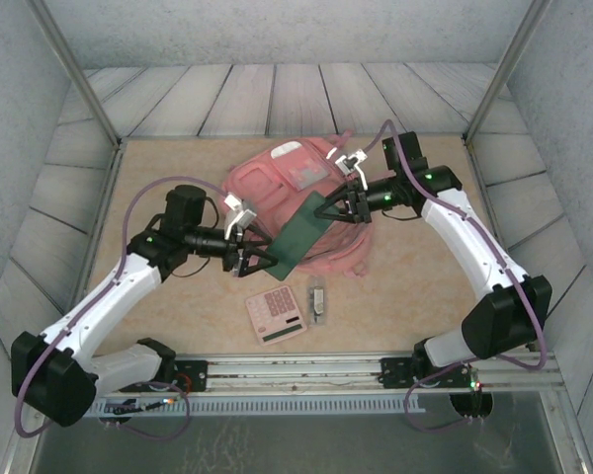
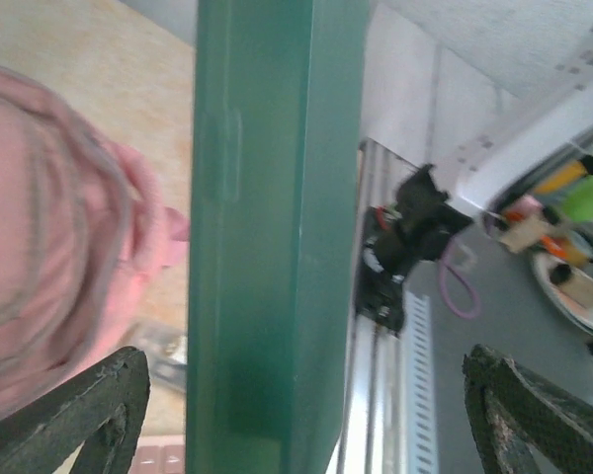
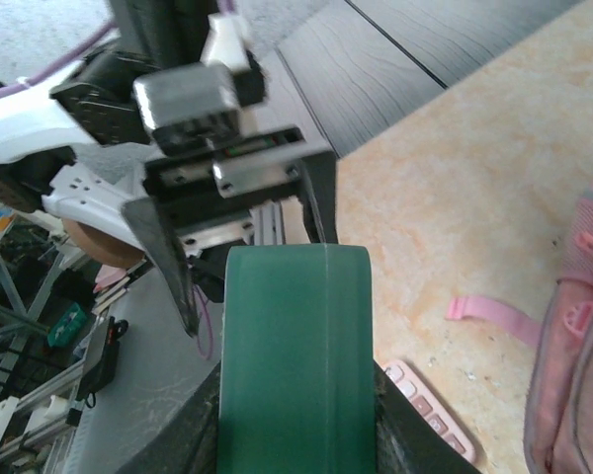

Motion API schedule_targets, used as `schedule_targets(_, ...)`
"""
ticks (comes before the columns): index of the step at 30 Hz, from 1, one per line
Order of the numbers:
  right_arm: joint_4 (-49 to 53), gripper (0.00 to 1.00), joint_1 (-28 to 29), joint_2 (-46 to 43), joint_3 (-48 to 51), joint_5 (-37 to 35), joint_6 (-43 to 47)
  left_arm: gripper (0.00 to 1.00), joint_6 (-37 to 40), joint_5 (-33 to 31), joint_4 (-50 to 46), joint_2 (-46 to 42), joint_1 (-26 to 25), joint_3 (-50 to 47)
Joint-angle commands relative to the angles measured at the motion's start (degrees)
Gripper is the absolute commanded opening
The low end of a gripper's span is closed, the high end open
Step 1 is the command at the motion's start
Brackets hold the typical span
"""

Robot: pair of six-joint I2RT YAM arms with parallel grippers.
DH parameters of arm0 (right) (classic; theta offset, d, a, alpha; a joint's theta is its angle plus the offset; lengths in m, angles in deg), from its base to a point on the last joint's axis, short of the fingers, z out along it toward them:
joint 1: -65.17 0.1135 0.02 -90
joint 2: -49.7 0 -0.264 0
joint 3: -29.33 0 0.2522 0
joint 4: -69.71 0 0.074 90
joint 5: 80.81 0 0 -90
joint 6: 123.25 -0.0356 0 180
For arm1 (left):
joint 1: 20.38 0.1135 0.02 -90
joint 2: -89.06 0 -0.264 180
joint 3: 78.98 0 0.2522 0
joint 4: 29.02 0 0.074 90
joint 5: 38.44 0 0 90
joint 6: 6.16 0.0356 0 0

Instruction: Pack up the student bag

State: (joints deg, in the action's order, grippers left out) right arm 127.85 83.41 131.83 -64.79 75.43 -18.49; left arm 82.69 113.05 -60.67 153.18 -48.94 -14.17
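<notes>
There is one large pink fabric backpack (image 1: 295, 178), one dark green flat rectangular book (image 1: 301, 237), one pink square calculator with pale keys (image 1: 276, 314) and one small grey oblong item (image 1: 317, 300), too small to identify. That makes four loose things, and there is one beige speckled tabletop (image 1: 178, 306). The white-and-black jointed robot arms number two, the left arm (image 1: 109, 296) and the right arm (image 1: 474, 247). Each has one black two-finger gripper, so two in all: the left gripper (image 1: 260, 259) and the right gripper (image 1: 348, 209). The thin purple cables (image 1: 126, 222) also number two, one per arm.
</notes>
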Motion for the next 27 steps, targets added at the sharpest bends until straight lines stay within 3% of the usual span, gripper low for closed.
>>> schedule_targets(1,0.7,0.27,-0.3,-1.8,-3.1,6.0,2.3,0.83,3.3,10.0,-1.9,-0.9,0.5,1.3)
schedule_targets(7,-0.2,0.28,-0.3,-0.6,-5.0,9.2,2.4,0.79,2.4,11.0,0.1,-2.9,0.5,0.1)
schedule_targets(12,-1.4,0.29,-0.5,0.6,-5.5,10.8,2.2,0.51,2.0,11.7,-0.9,-0.9,0.5,1.4)
schedule_targets(17,-1.1,0.3,-0.4,2.0,-6.3,10.7,2.3,0.4,0.4,10.8,0.4,0.0,0.5,1.7)
schedule_targets(21,-2.3,0.39,-0.7,1.9,-6.0,9.3,1.3,0.3,-1.0,9.4,1.1,0.4,0.8,2.0)
schedule_targets(26,-10.3,0.43,-1.8,0.0,-2.7,8.6,-5.1,0.21,-3.3,9.0,3.5,0.8,1.2,2.0)
schedule_targets(27,-12.8,0.47,-2.0,-0.8,-1.4,8.4,-7.1,0.2,-4.0,9.0,4.3,0.9,1.3,1.9)
